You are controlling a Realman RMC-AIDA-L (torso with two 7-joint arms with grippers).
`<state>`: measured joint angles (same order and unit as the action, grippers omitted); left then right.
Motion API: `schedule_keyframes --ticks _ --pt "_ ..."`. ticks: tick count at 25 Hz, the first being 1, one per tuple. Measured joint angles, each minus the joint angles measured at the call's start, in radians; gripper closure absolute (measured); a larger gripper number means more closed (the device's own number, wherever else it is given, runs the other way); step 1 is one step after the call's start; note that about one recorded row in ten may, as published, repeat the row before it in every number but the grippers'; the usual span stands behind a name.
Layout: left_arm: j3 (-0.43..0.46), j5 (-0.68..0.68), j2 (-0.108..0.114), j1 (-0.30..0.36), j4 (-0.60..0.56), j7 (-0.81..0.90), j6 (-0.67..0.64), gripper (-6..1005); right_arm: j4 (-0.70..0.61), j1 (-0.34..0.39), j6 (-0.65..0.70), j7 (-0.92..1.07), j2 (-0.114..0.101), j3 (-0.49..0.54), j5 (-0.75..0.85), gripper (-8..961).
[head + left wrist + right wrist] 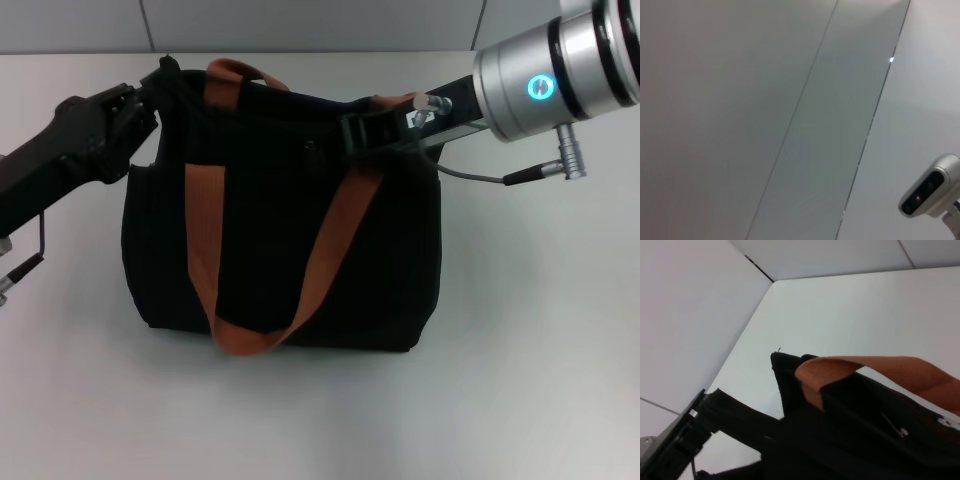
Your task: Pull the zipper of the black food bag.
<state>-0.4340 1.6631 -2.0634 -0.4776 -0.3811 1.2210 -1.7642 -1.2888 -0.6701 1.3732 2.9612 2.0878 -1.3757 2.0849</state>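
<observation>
white table (520, 380), black food bag (270, 250) resting on it

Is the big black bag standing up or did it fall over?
Standing up. The boxy black fabric bag sits on its base on the white table, top edge uppermost, one rust-orange webbing handle hanging down its front.

Zipper (900, 430): only a tiny silver glint in right wrist view; in head view can't pick it out vs the black bag (280, 240). Left gripper (150, 95) at bag's left top corner, right gripper (365, 130) at top edge, both black on black. Bag cut off by right wrist view's edge.
</observation>
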Motion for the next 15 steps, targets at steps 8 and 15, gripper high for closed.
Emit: schedule_keyframes --ticks 8,15 --pt "0.01 -0.012 0.006 0.007 -0.006 0.009 0.005 823 -0.064 0.043 0.051 0.001 0.002 0.069 0.05 956" --pt "0.019 -0.013 0.011 0.008 -0.007 0.011 0.006 822 -0.101 0.073 0.08 0.0 0.004 0.106 0.083 954"
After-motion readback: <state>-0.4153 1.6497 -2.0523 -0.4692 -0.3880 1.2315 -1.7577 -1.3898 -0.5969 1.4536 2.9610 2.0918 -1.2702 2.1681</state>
